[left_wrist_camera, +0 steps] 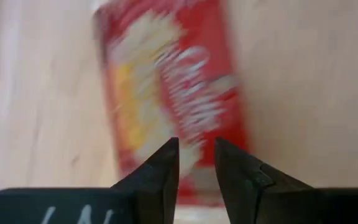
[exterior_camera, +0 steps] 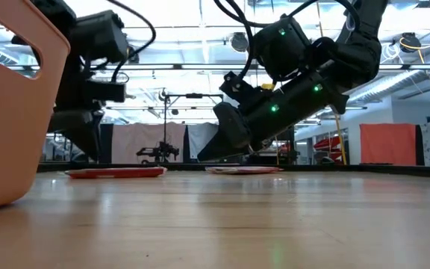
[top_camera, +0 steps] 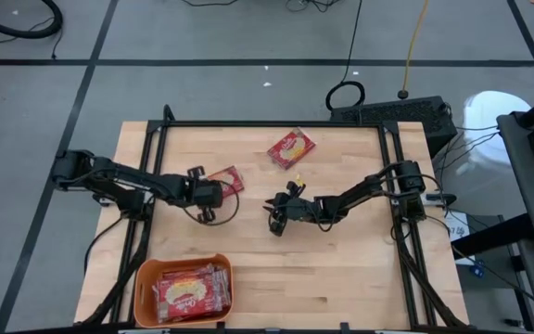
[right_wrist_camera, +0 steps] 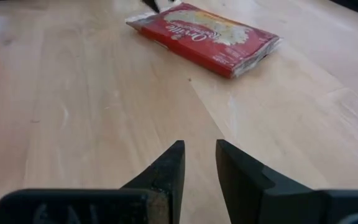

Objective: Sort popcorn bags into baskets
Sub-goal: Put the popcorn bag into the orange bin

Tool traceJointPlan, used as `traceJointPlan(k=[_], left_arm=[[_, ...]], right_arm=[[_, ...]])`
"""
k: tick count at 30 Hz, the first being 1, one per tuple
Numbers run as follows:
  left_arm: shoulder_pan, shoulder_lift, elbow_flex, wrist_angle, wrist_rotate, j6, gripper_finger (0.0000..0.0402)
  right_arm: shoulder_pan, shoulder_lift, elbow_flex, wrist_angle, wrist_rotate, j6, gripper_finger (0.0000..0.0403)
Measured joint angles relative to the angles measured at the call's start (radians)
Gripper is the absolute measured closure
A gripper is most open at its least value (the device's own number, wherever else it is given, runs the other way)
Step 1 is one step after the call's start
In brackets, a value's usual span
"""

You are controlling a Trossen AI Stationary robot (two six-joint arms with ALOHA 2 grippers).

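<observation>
**Thin packet, narrow bite**

My left gripper (left_wrist_camera: 196, 163) hovers over a red popcorn bag (top_camera: 227, 178) lying flat on the table (top_camera: 360, 278), fingers drawn narrow with a small gap, nothing held yet. The bag looks light, thin and floppy, its film probably slick; I judge a pinch at an edge best. My right gripper (right_wrist_camera: 199, 163), equally narrow and empty, waits mid-table near a second bag (top_camera: 291, 147). The orange basket (top_camera: 143, 278) holds others.

glossy red popcorn bags (right_wrist_camera: 207, 36), pale wooden table (top_camera: 341, 269), smooth orange plastic basket (top_camera: 143, 288).
</observation>
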Motion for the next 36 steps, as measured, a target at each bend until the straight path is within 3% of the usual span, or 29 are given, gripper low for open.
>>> traceJointPlan(k=[5, 14, 18, 24, 31, 36], left_arm=[[-0.046, 0.019, -0.025, 0.142, -0.014, 0.023, 0.0295], [-0.093, 0.1, -0.076, 0.292, -0.137, 0.029, 0.0175], [-0.098, 0.146, -0.076, 0.331, -0.151, 0.055, 0.0165], [-0.086, 0.22, -0.071, 0.384, -0.158, 0.071, 0.0228], [-0.083, 0.229, -0.075, 0.362, -0.22, 0.055, 0.0375], [-0.086, 0.225, -0.061, 0.335, -0.221, 0.055, 0.0388]], right_arm=[[0.0, 0.0, 0.0, 0.002, 0.001, 0.0, 0.0316], [0.0, 0.0, 0.0, 0.005, 0.0, -0.004, 0.0316], [0.001, 0.0, 0.0, 0.005, 0.0, -0.004, 0.0316], [0.002, 0.0, 0.0, 0.006, -0.002, -0.005, 0.0316], [0.008, 0.0, 0.0, 0.007, -0.028, -0.02, 0.0316], [0.014, 0.0, 0.0, 0.009, -0.029, -0.023, 0.0316]])
